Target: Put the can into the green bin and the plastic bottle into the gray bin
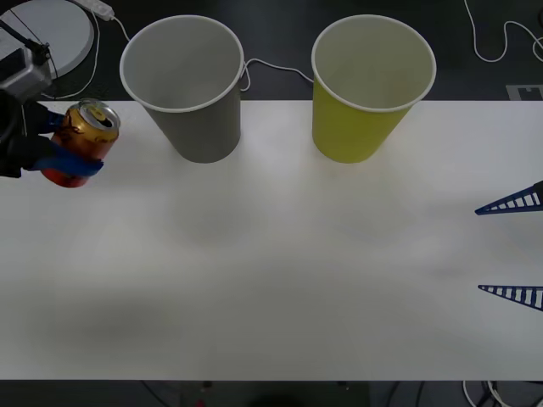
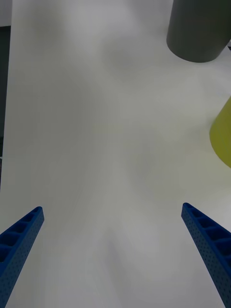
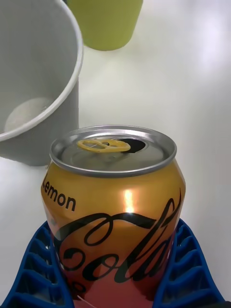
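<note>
My left gripper (image 1: 75, 146) is shut on the red-orange can (image 1: 81, 141), holding it at the table's far left, just left of the gray bin (image 1: 188, 85). In the left wrist view the can (image 3: 113, 211) stands upright between the blue fingers (image 3: 185, 274), its pull-tab top showing, with the gray bin (image 3: 36, 82) close beside it and the green bin (image 3: 106, 21) farther off. The green bin (image 1: 369, 85) stands to the right of the gray one at the table's back. My right gripper (image 1: 513, 248) waits open at the right edge. The plastic bottle is out of view.
White cables (image 1: 271, 68) and a round white disc (image 1: 47, 34) lie on the dark floor behind the white table (image 1: 280, 271). In the right wrist view the gray bin (image 2: 199, 31) and green bin (image 2: 222, 137) stand beyond the open fingers.
</note>
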{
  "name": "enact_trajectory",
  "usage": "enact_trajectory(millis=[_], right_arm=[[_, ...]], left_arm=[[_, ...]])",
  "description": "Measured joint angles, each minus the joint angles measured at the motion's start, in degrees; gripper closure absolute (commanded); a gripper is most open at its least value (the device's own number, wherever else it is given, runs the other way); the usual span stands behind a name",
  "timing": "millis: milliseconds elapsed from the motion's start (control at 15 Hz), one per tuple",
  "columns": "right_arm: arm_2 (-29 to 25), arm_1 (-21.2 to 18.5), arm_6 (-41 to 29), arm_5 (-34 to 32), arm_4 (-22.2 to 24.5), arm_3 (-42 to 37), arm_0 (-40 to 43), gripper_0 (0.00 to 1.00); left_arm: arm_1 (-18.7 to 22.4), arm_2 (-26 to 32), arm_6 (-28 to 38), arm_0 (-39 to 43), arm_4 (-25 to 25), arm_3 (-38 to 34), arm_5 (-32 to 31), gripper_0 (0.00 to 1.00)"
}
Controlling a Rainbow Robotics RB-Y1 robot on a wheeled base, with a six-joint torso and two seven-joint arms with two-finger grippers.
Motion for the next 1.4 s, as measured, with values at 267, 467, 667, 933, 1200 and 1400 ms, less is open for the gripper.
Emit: enact_trajectory(millis=[267, 467, 667, 933, 1200, 1400], right_arm=[[0.00, 0.00, 0.00, 0.00, 0.00, 0.00, 0.00, 0.00], [0.00, 0.00, 0.00, 0.00, 0.00, 0.00, 0.00, 0.00], [0.00, 0.00, 0.00, 0.00, 0.00, 0.00, 0.00, 0.00], [0.00, 0.00, 0.00, 0.00, 0.00, 0.00, 0.00, 0.00], [0.00, 0.00, 0.00, 0.00, 0.00, 0.00, 0.00, 0.00], [0.00, 0.00, 0.00, 0.00, 0.00, 0.00, 0.00, 0.00]], left_arm=[[4.08, -5.60, 8.22, -6.32, 1.78, -3.38, -0.01, 1.00], [5.52, -12.48, 13.87, -15.61, 1.98, -3.03, -0.03, 1.00], [5.76, -22.79, 20.37, -28.58, 2.81, -0.36, -0.13, 1.00], [2.66, -39.30, 26.59, -48.53, 3.90, 5.61, -0.19, 1.00], [-7.31, -47.85, 27.25, -62.22, 4.31, 17.77, 0.06, 1.00], [-16.64, -51.66, 27.24, -69.28, 3.99, 29.40, 2.91, 1.00]])
